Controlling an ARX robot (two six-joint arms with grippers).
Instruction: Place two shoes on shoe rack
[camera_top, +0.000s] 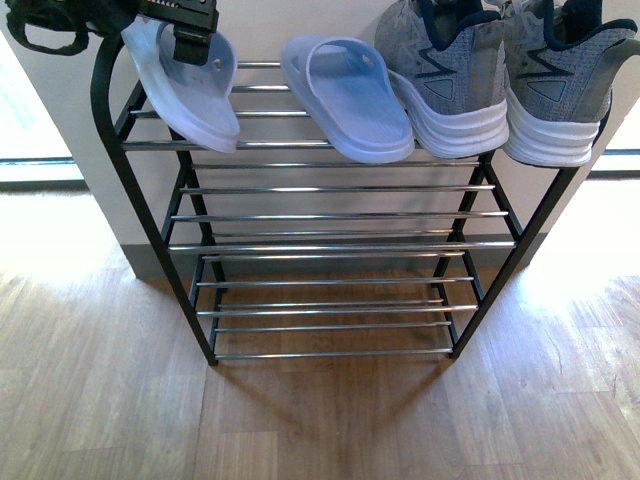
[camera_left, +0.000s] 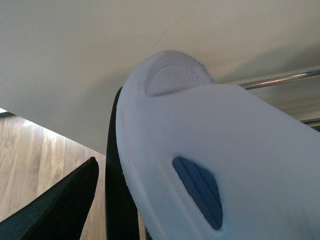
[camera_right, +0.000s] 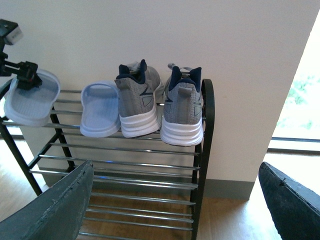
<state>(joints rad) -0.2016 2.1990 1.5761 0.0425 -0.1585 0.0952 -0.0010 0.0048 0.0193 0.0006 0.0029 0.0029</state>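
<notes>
Left slide (camera_top: 185, 90): released at its strap by the left end effector (camera_top: 185, 35), resting tilted on the shoe rack (camera_top: 330, 245) top tier, at 9 o'clock of the second slide (camera_top: 345, 95). Step in hand: placement. Next: nudge the slide straight. Right end effector (camera_right: 175, 200): spread apart, empty.

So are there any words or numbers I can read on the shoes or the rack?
No words or numbers can be read anywhere.
Grey sneakers: only dark triangle-shaped marks on the sides, no letters.
Slide at the left gripper: a blue oval patch on its sole, no writing visible.
Other slide: plain.
Shoe rack: no label showing.
</notes>
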